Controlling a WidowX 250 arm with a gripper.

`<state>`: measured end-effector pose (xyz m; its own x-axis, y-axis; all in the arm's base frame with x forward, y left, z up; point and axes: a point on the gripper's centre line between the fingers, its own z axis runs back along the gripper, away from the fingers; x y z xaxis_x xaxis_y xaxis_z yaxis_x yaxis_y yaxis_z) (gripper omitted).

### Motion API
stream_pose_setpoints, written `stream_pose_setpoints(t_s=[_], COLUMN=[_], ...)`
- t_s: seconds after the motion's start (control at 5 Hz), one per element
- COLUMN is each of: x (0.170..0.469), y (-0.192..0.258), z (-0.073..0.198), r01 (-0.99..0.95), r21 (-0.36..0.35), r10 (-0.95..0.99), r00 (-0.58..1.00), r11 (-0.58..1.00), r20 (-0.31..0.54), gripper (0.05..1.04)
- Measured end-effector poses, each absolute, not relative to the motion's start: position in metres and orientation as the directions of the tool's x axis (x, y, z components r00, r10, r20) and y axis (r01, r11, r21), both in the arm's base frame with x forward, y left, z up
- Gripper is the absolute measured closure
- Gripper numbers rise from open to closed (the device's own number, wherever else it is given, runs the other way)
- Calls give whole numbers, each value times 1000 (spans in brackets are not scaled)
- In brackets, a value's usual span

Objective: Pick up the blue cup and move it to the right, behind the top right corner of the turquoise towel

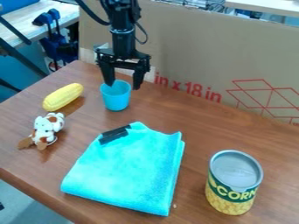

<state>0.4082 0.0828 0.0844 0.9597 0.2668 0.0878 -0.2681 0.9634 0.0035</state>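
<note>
Our gripper point(123, 85) hangs downward at the blue cup point(116, 100), wide open, empty. We see the cup's mouth upward, long axis vertical.

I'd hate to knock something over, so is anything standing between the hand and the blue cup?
Nothing visible stands between the open hand and the blue cup. The yellow corn cob and the small plush toy lie off to one side, the folded cloth nearer the camera.

Your arm: comes in from the top edge, its lower part hanging nearly vertical
Your gripper point(123, 85): pointing down, upper left of centre
Your fingers point(138, 78): spread apart, a wide gap between them, tips lowermost
</note>
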Motion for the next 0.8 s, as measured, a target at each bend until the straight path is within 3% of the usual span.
stream_pose_setpoints(t_s=[0.4,0.6,0.8], x=[413,413,415], y=[75,77,77], z=[66,59,59], r01=[-269,-283,-300], r21=[29,55,53], r10=[268,281,298], r00=[962,959,954], r11=[963,958,952], r20=[51,29,39], gripper=[82,138,423])
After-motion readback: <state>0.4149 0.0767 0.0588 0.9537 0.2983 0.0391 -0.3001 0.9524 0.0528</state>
